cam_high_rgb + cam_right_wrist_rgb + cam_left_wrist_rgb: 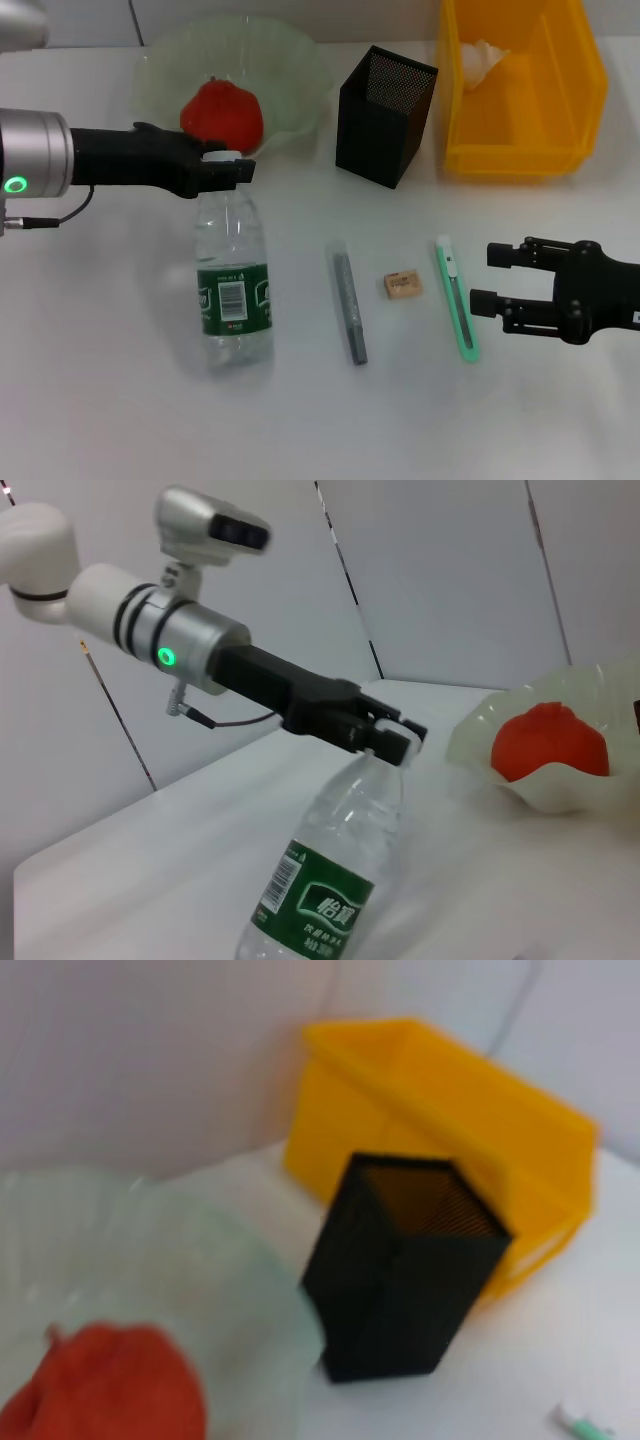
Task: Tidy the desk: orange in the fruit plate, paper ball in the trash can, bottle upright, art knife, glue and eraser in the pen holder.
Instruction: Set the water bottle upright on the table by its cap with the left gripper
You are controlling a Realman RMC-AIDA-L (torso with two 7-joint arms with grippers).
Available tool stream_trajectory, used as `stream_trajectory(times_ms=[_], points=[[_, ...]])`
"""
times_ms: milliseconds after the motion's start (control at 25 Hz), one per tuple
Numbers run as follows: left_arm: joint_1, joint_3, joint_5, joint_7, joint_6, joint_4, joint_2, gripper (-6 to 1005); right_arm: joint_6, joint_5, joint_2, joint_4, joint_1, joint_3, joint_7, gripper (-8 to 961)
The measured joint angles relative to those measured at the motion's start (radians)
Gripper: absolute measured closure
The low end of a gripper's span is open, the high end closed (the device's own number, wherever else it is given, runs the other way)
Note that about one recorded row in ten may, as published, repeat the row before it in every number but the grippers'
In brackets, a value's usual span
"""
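The left hand [232, 165] is clamped on the bottle [234, 290] cap, standing it upright. Next it must release cleanly. The right hand [492, 278] hangs open beside the art knife [456, 297].

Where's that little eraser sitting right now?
In the head view, the eraser lies flat on the white desk, right of centre, between the grey glue stick and the green art knife, in front of the black pen holder.
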Motion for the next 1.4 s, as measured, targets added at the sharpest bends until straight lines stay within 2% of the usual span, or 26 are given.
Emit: stream_trajectory(times_ms=[160, 640, 720, 1120, 1160, 1400], points=[[0.025, -0.002, -0.052, 0.099, 0.021, 0.018, 0.002, 499, -0.002, 0.0, 0.0, 0.0, 0.003, 0.001, 0.003, 219], [0.045, -0.003, -0.057, 0.182, 0.037, 0.064, -0.001, 482, -0.005, 0.0, -0.002, -0.015, 0.006, 0.002, 0.025, 219], [0.048, -0.004, -0.062, 0.243, 0.037, 0.078, -0.002, 479, -0.005, 0.0, -0.002, -0.017, 0.006, 0.002, 0.025, 219], [0.054, -0.008, -0.108, 0.365, 0.028, 0.069, -0.002, 464, -0.011, 0.0, -0.002, -0.019, 0.004, 0.002, 0.026, 220], [0.056, -0.017, -0.138, 0.427, 0.027, 0.053, -0.003, 463, -0.013, 0.0, -0.002, -0.019, 0.004, 0.003, 0.026, 220], [0.078, -0.028, -0.205, 0.543, 0.017, 0.035, -0.004, 454, -0.019, 0.0, -0.002, -0.02, 0.004, 0.008, 0.027, 220]])
